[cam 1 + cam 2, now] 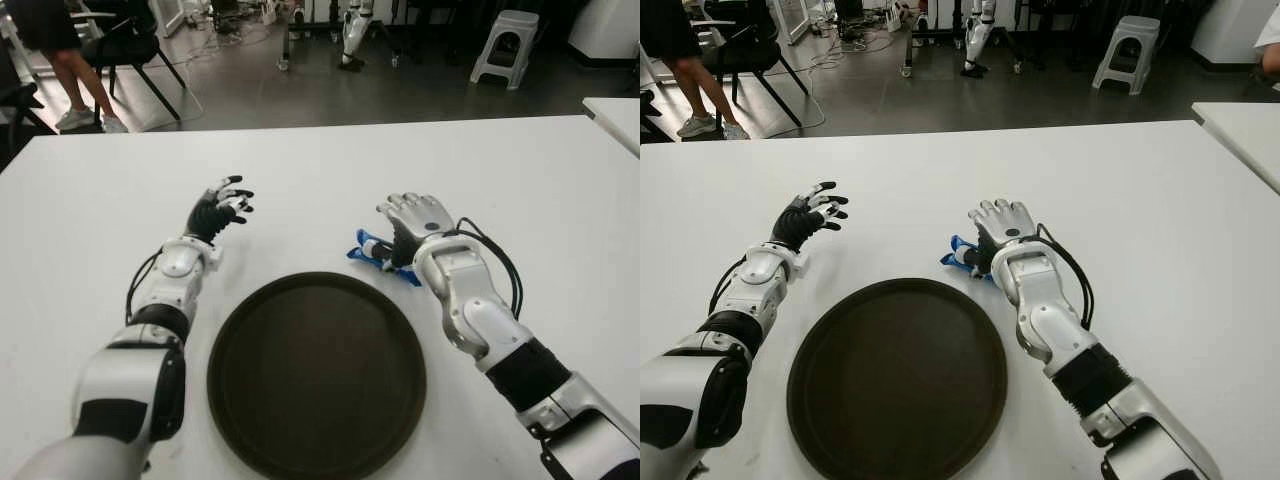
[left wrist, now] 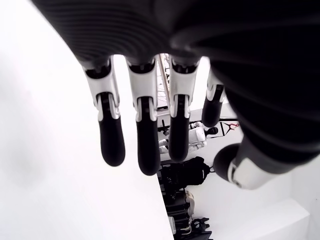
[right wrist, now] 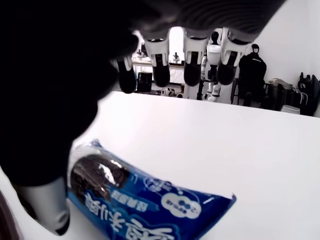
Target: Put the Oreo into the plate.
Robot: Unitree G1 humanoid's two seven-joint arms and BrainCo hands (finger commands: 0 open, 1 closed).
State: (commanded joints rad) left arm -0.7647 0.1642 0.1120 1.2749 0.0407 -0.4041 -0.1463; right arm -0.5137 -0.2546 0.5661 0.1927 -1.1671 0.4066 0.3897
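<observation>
I see the Oreo packet, a blue wrapper printed with a dark cookie, lying flat on the white table, just past the far right rim of the plate and outside it. In the head camera only its blue ends poke out from under my right hand. The right hand is directly above the packet, palm down. Through the right wrist camera its four fingers reach out straight over the table beyond the wrapper, and the thumb hangs down beside the cookie end of the packet. The fingers are extended, not wrapped around anything, so I read the hand as loose over the packet rather than gripping it. Whether the palm presses on the wrapper I cannot tell.

The plate, round and dark brown, sits on the table nearest to me, between my two forearms, and it holds nothing.

My left hand shows to the left of the plate and a little beyond it. In the left wrist camera its fingers hang straight and relaxed with nothing between them.

Past the table's far edge I see a grey floor, a black chair, a person's legs at the far left, and a pale stool.
</observation>
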